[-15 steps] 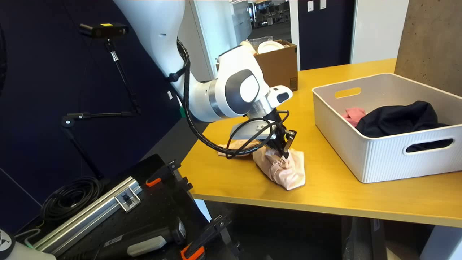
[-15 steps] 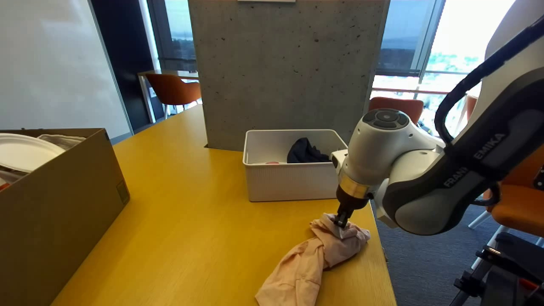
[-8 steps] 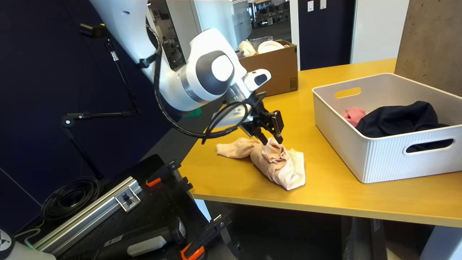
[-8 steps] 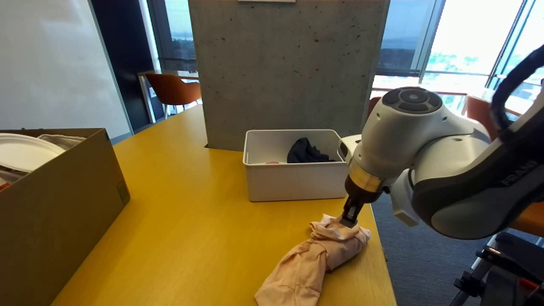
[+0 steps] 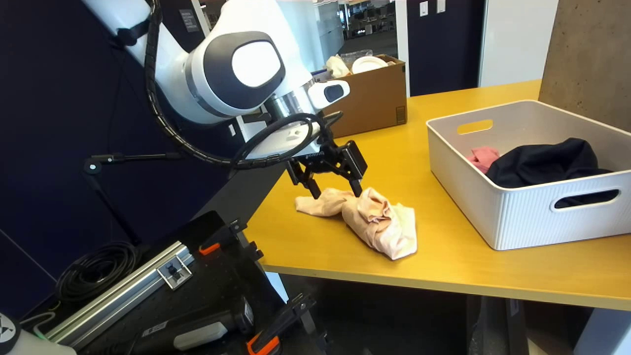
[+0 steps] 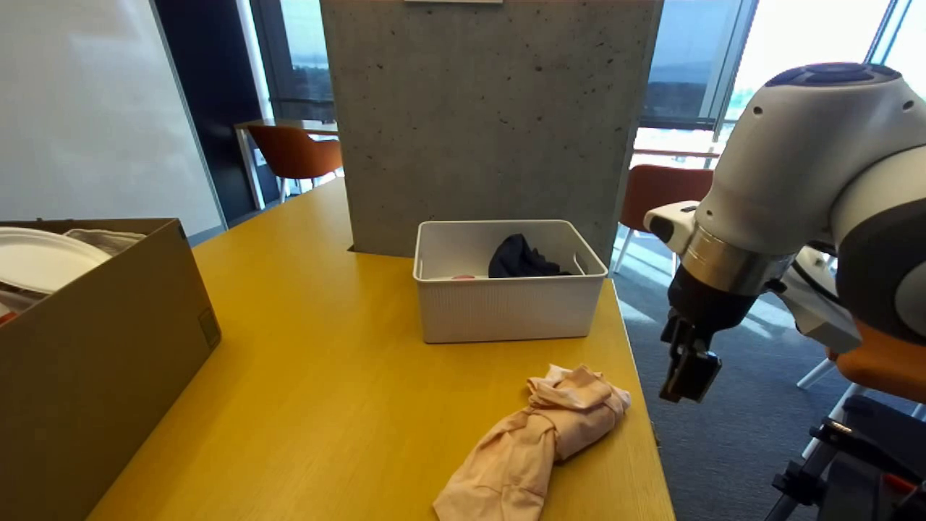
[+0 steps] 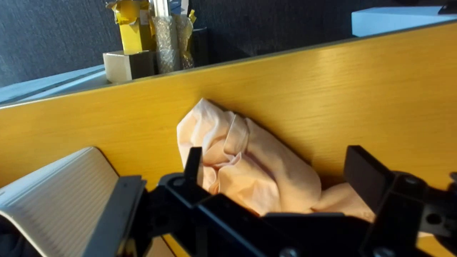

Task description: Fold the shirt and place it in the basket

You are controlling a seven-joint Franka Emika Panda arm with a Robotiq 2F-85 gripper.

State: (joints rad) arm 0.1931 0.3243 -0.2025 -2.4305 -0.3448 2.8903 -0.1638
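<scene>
Shirt [image 5: 367, 224] lies crumpled, pale peach, deeply creased and bunched; pincer [image 5: 335, 191] spread apart

The Robotiq gripper [image 5: 335, 190], 1.0 s ago down in the bunched peach shirt [image 5: 369, 227] with its jaws close together, has come clear and drawn away from the ribbed white basket [image 6: 506, 311]; the jaws now stand wide apart. In an exterior view a basket slot handle [image 6: 581, 263], previously hidden, is uncovered.
</scene>
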